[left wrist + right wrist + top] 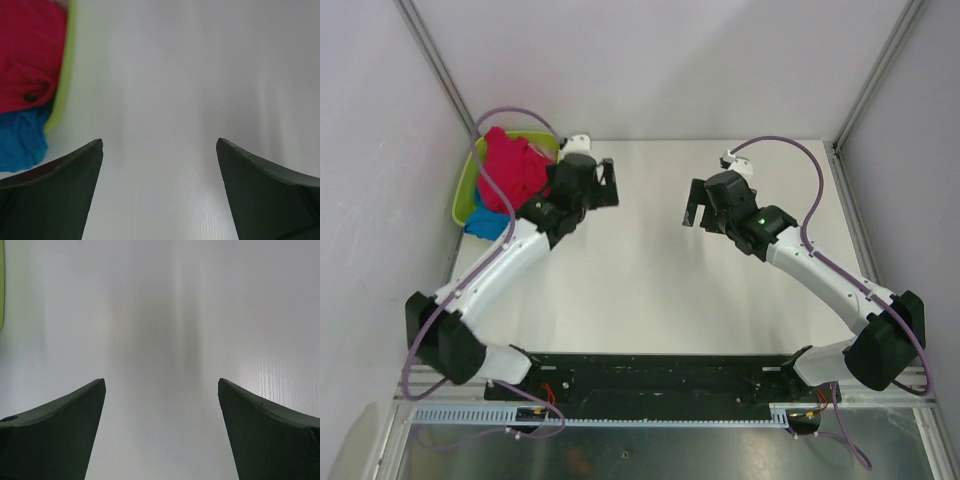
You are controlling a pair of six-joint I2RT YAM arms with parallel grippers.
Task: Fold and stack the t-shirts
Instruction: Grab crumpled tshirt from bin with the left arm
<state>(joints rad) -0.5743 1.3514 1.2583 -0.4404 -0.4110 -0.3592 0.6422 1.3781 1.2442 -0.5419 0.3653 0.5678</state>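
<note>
Both jaws spread wide, nothing grasped
The left gripper (pixel 604 186) is seen at three o'clock of the red t-shirt (pixel 513 170); the right gripper (pixel 695 212) is seen above the table (pixel 640 300).

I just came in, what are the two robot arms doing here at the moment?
Nothing is being handled yet. Both arms hang over the white table; the left gripper and the right gripper are open and empty. A red shirt and a blue shirt lie crumpled in the green basket at the far left corner, not yet folded. The left gripper is nearer to it.
</note>
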